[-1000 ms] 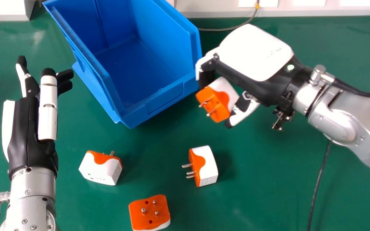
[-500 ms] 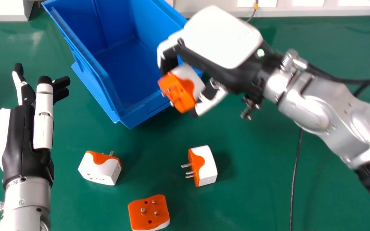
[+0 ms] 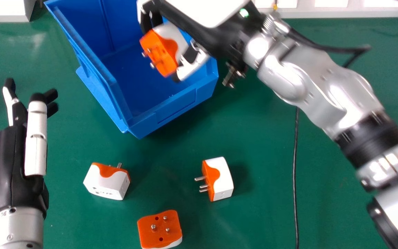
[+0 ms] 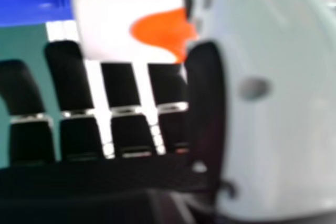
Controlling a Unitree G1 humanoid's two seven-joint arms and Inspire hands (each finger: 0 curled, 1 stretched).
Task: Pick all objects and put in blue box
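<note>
Over the blue box (image 3: 185,100) is my right hand (image 3: 199,24), its fingers and thumb curled round an orange and white adapter (image 3: 162,50) with the pins pointing down-left. In the right hand view the right hand (image 4: 123,85) holds the adapter (image 4: 126,19) against its thumb. Three more adapters lie on the green table: one (image 3: 107,181) on its side at centre-left, one (image 3: 219,180) with pins facing left, and one (image 3: 160,230) pins up near the front edge. My left hand (image 3: 12,166) is at the left with relaxed fingers, holding nothing.
A black cable (image 3: 295,173) runs down the table (image 3: 261,214) under the right forearm. Pale equipment (image 3: 2,10) stands along the back edge, behind the box. Green surface separates the left hand from the nearest adapter.
My right hand has carried its adapter left and up the view, from beside the box to over it. The left hand has shifted slightly left and down. The three table adapters stayed put.
</note>
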